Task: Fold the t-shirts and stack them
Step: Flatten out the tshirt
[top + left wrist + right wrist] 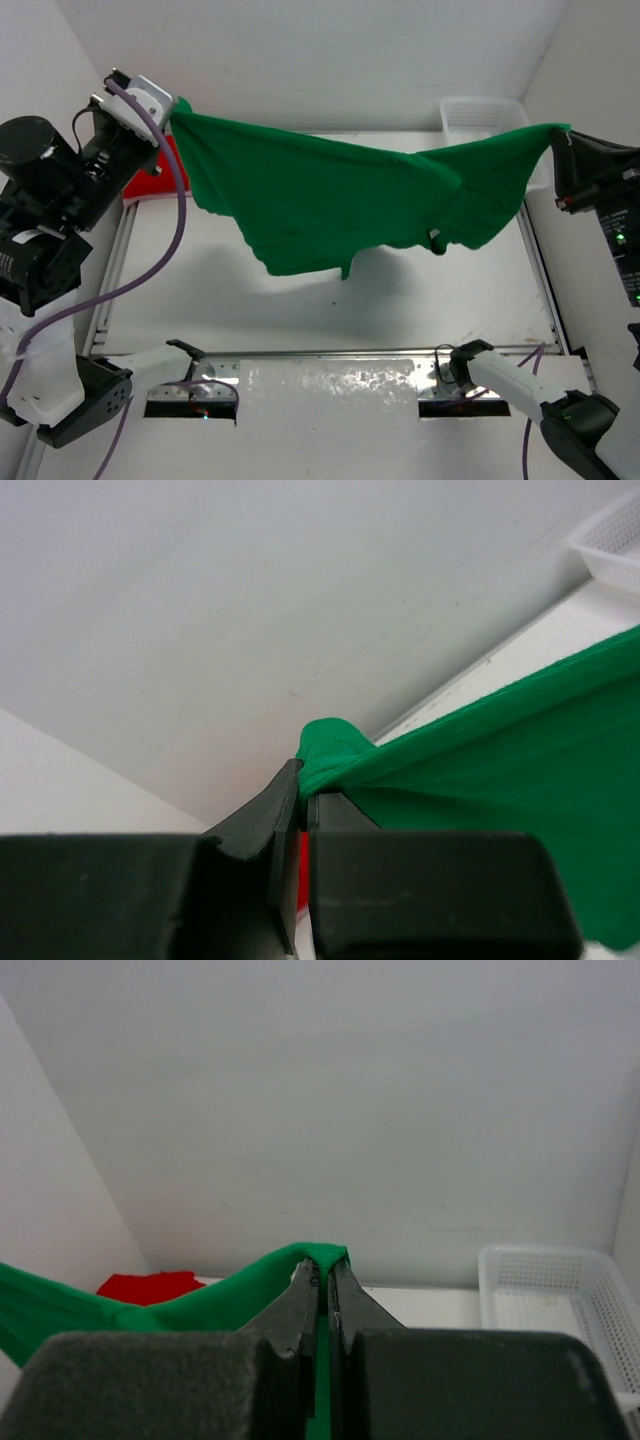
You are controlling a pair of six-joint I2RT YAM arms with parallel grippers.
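Between our left gripper (172,112) and right gripper (560,135), both pinching it, hangs the green t-shirt (330,200); next we should lay it flat.

This is looking like a robotics lab test cell: plain white panels (300,60) are walling in a white desk (250,310), metal rails (330,352) are framing its edges, and a left arm (45,230) and right arm (560,410), both cabled, are sitting bolted along its near side.

No words, labels, brands, numbers or signs can be read in any of the three views; nothing printed is clear enough to make out.
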